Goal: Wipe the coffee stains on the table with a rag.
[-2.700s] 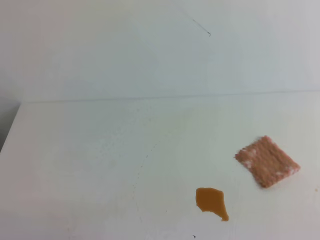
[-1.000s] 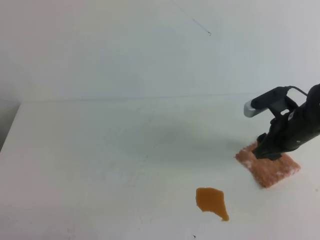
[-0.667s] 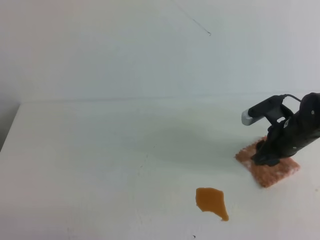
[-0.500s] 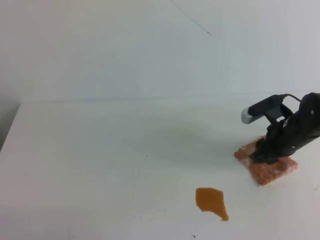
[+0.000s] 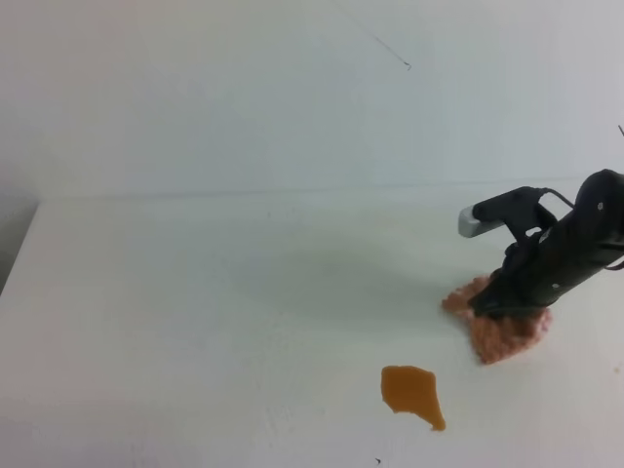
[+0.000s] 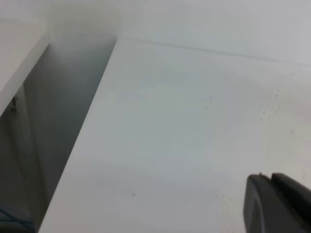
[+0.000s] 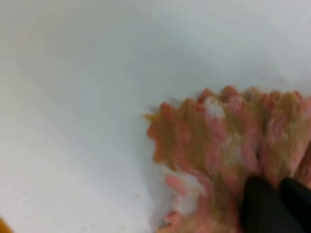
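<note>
The rag (image 5: 502,334) is a pinkish-brown fuzzy cloth, bunched up on the white table (image 5: 195,292) at the right. My right gripper (image 5: 490,306) presses down on it and is shut on its folds. In the right wrist view the rag (image 7: 214,141) is wrinkled and the dark fingertips (image 7: 260,201) pinch it at the lower right. The coffee stain (image 5: 411,392) is a glossy orange-brown blot with a short tail, to the lower left of the rag and apart from it. My left gripper (image 6: 271,180) shows only in the left wrist view, with its fingers together over bare table.
The table's left edge (image 6: 90,126) drops off to a dark gap beside a wall. A plain white wall (image 5: 292,97) stands behind the table. A tiny dark speck (image 5: 378,460) lies near the front edge.
The right arm came in from the right, came down on the rag and closed on it. The rag has bunched up and shifted a little left toward the stain. The stain is unchanged.
</note>
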Controlling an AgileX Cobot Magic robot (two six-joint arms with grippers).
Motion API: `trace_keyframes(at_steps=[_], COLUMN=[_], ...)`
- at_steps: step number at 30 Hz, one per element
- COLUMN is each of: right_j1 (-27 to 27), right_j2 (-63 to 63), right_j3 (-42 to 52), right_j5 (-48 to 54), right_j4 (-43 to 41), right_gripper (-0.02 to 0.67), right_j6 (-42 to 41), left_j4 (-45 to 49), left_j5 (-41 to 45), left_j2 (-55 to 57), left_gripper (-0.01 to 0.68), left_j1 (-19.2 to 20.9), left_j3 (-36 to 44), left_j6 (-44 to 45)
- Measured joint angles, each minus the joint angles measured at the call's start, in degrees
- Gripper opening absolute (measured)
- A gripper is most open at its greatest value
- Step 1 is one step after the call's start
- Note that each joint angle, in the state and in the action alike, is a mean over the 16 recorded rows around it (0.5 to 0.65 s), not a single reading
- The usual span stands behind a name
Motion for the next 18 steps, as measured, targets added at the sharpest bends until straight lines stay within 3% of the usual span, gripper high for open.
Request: trace_keyframes(at_steps=[8, 18], right_j1=[4.91, 16.07], right_j2=[-0.86, -0.93], right_j3=[0.03, 0.49], right_j5=[0.84, -2.23], right_j4=[4.19, 8.36], right_gripper=[-0.004, -0.004], right_j6=[-1.82, -1.65], left_j4=[0.00, 0.00], left_j5=[0.00, 0.00], left_j2=[0.00, 0.00], left_gripper=[-0.003, -0.003], left_j1=[0.00, 0.00], left_j3=[0.00, 0.00], left_j6=[0.00, 0.00])
